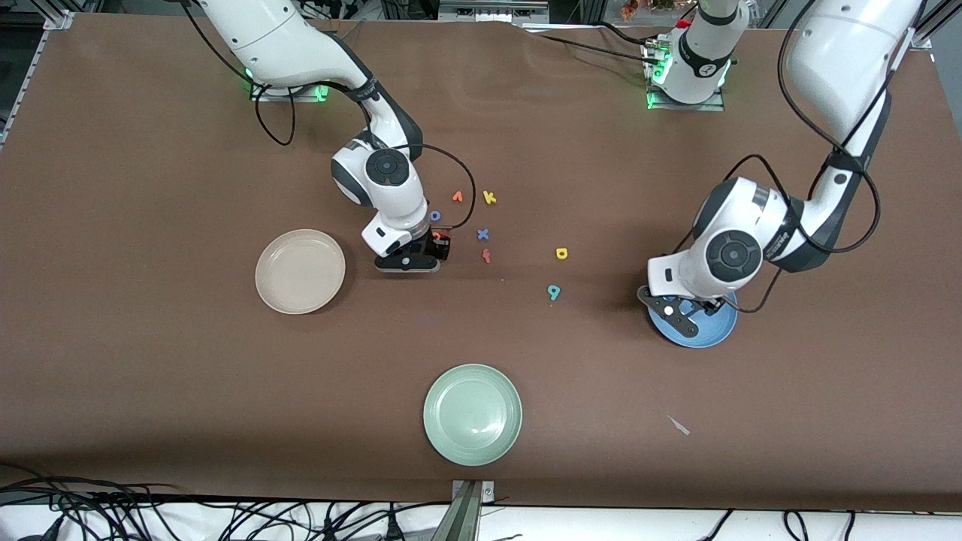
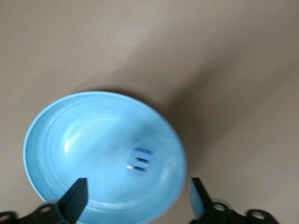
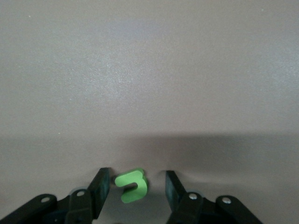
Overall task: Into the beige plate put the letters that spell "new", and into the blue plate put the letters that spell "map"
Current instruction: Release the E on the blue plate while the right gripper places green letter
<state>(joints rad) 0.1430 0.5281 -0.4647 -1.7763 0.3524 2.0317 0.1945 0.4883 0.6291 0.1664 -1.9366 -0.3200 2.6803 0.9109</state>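
The blue plate sits at the left arm's end of the table, and a blue "m" lies in it. My left gripper hangs open just above the blue plate, holding nothing. My right gripper is down at the table among the letters. Its fingers stand on either side of the green "n", with a gap on one side. The beige plate lies beside it, empty. The yellow "a" and teal "p" lie mid-table. The red "w" and orange "e" I cannot make out.
Loose letters lie by the right gripper: blue "o", orange "v", yellow "k", blue "x", red "f". A pale green plate sits nearest the front camera. A small pale scrap lies near it.
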